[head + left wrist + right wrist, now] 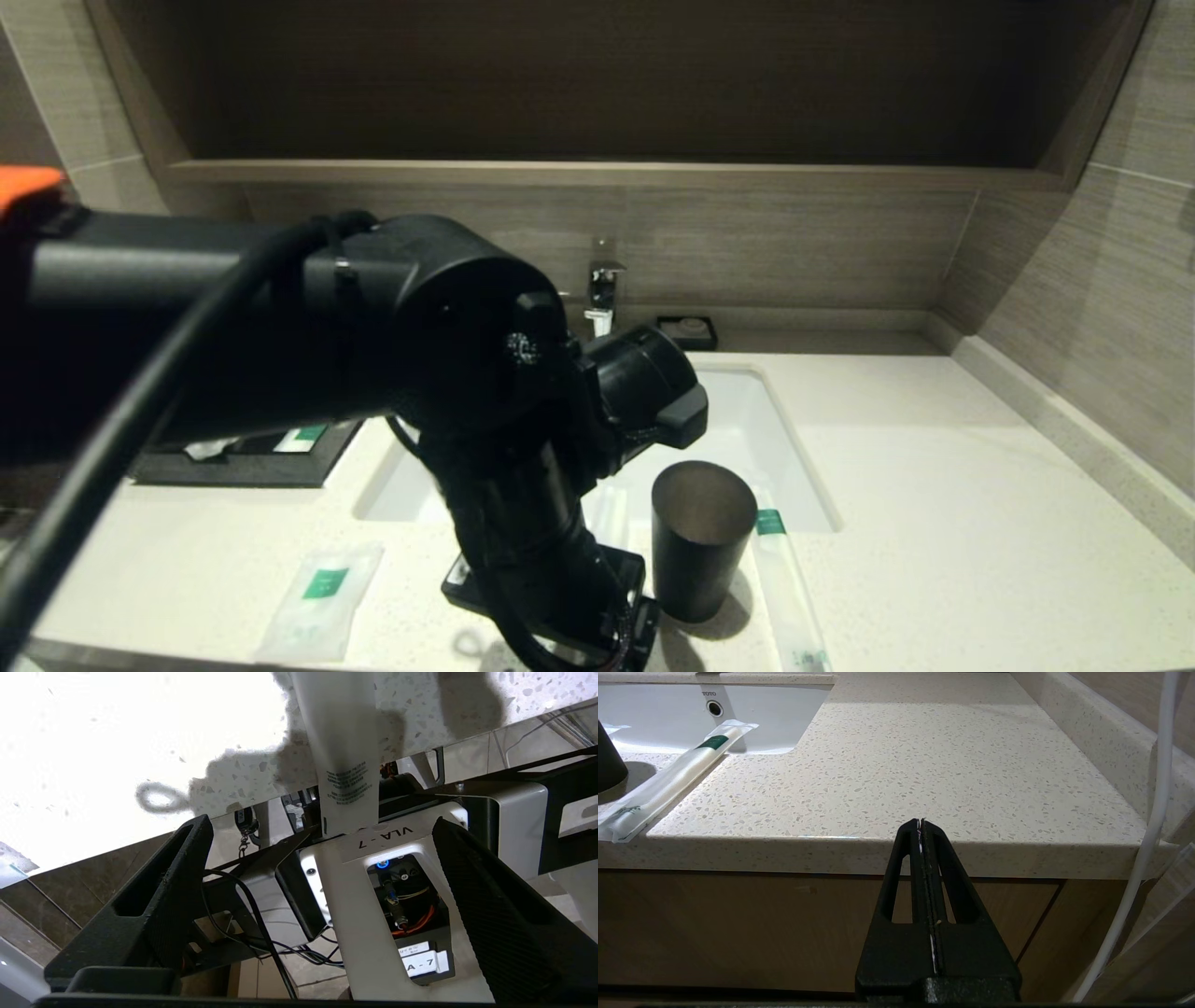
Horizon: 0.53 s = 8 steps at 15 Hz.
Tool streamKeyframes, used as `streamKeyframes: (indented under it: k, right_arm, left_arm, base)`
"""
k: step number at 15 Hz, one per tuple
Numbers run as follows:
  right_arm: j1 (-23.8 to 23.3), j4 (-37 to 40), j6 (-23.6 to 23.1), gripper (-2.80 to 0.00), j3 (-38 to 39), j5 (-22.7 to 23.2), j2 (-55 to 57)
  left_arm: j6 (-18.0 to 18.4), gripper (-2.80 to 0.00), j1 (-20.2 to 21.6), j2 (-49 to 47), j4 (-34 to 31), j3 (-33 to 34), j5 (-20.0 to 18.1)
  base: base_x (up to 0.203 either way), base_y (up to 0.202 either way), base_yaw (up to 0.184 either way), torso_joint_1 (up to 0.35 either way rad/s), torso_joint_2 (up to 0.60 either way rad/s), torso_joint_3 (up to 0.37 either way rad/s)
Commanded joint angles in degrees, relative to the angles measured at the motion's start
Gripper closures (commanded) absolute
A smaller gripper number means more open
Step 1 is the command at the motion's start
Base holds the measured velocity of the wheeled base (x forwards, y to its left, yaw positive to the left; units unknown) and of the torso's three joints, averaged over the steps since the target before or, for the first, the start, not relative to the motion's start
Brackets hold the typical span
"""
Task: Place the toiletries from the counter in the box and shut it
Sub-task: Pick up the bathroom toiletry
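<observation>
The left arm reaches across the head view and bends down at the front edge of the counter (934, 485), w/ the left gripper (322, 835) spread wide over that edge. In the left wrist view its two black fingers (154, 896) stand well apart, nothing between them. A long narrow sachet (341, 756) lies on the stone just past the tips, its printed end sticking out over the edge.

Another long sachet (789, 597) w/ a green label lies right of the dark cup (700, 551), running from the sink (747, 411) rim to the counter front; same one shows in the right wrist view (668, 784). A shorter flat sachet (322, 597) sits on the counter front left, apart from the arm. The box (243, 457) sits back left beside the sink, open on top, w/ a green-labelled sachet (299, 437) inside; most of it is hidden behind the arm.

The right gripper (922, 823) is parked below the counter front, right side, fingers pressed together, holding nothing. A soap dish (688, 330) and tap (602, 289) stand at the back wall.
</observation>
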State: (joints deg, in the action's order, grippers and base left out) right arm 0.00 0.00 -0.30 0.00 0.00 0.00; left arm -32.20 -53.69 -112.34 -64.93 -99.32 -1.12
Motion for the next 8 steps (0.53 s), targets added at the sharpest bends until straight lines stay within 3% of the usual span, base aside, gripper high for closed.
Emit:
streamKeyframes:
  k: [1, 8]
  right_arm:
    - [0.0, 0.0, 0.0, 0.0, 0.0, 0.0, -0.1]
    - [0.0, 0.0, 0.0, 0.0, 0.0, 0.0, 0.0]
  left_arm:
    - [-0.2, -2.8, 0.0, -0.4, -0.3, -0.1, 0.0]
    - [-0.3, -2.8, 0.2, -2.7, -0.3, -1.7, 0.3]
  base:
    - [0.0, 0.0, 0.0, 0.0, 0.0, 0.0]
    - [0.0, 0.0, 0.0, 0.0, 0.0, 0.0]
